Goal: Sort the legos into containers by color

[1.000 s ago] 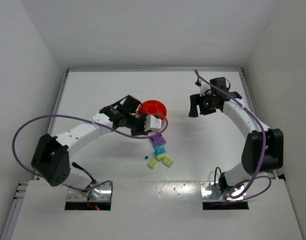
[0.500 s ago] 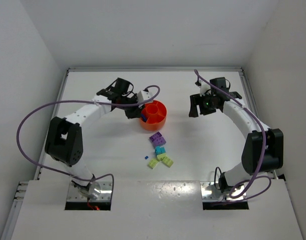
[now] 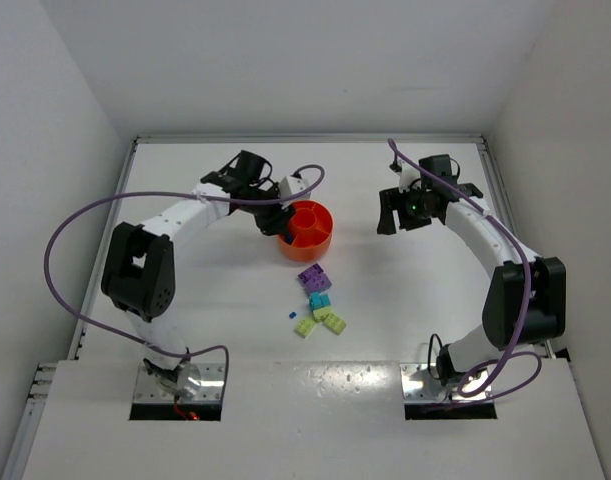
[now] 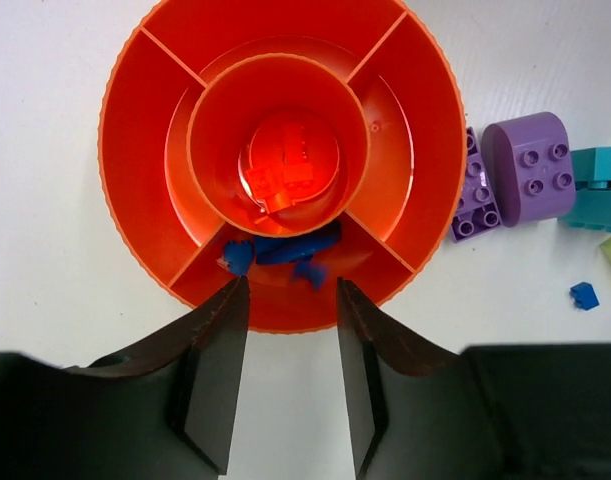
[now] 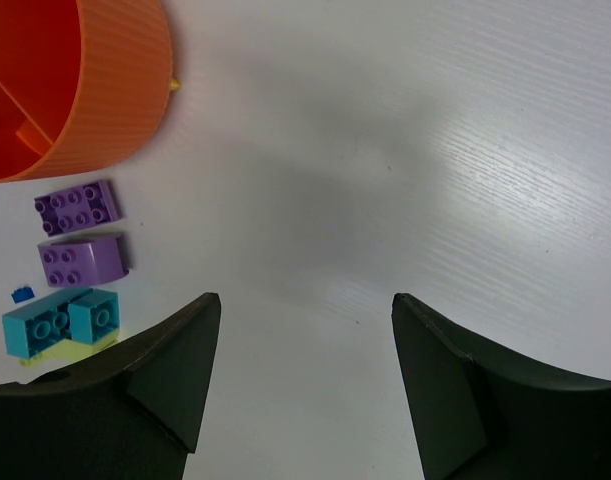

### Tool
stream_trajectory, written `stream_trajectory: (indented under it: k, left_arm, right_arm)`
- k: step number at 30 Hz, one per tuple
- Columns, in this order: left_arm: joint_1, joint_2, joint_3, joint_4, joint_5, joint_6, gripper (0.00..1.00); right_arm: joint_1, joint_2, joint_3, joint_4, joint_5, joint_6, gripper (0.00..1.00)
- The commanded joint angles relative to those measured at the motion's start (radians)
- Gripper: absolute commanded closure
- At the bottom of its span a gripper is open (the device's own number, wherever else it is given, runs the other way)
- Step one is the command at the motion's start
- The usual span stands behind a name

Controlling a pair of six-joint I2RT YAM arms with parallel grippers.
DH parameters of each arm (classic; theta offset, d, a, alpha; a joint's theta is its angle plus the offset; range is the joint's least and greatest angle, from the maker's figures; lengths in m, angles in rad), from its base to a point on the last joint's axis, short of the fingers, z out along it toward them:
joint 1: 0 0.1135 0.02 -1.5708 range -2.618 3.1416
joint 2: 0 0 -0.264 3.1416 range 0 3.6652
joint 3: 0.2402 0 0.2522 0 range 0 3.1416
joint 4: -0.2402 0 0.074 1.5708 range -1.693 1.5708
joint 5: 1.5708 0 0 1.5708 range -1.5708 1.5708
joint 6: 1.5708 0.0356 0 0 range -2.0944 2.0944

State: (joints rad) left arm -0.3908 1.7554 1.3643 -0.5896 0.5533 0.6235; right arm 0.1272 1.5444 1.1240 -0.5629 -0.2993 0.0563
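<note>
The orange bowl [image 3: 325, 238] [image 4: 120, 150] [image 5: 115, 90] stands mid-table. Its centre well holds orange legos [image 4: 282, 175], and the section nearest my left gripper holds blue legos [image 4: 285, 248]. My left gripper [image 3: 273, 222] [image 4: 290, 295] hangs over the bowl's left rim, open and empty. Loose on the table lie purple bricks [image 3: 314, 278] [image 4: 527, 180] [image 5: 82, 262], a teal brick [image 3: 319, 299] [image 4: 600, 185] [image 5: 60, 320], yellow-green bricks [image 3: 330, 321] and a tiny blue piece [image 3: 292, 315] [image 4: 584, 295] [image 5: 22, 294]. My right gripper [image 3: 405, 222] [image 5: 305, 300] hovers right of the bowl, open wide and empty.
White walls close in the table on the left, back and right. The left arm's purple cable [image 3: 60, 250] loops out over the table's left side. The right arm arches along the right edge [image 3: 505, 250].
My left arm swung from beside the loose pile up to the bowl's left rim, and its jaws have since parted. The right arm has not moved.
</note>
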Motion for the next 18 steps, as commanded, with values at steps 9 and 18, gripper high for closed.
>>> stream_trajectory:
  k: [9, 18]
  left_arm:
    - [0.018, -0.149, -0.042, -0.01, 0.103, 0.155, 0.48]
    - [-0.158, -0.344, -0.377, -0.161, 0.108, 0.429, 0.42]
  right_arm:
    - [-0.003, -0.026, 0.011, 0.012, -0.008, 0.002, 0.3]
    - [-0.003, -0.004, 0.02, 0.012, -0.035, 0.002, 0.3]
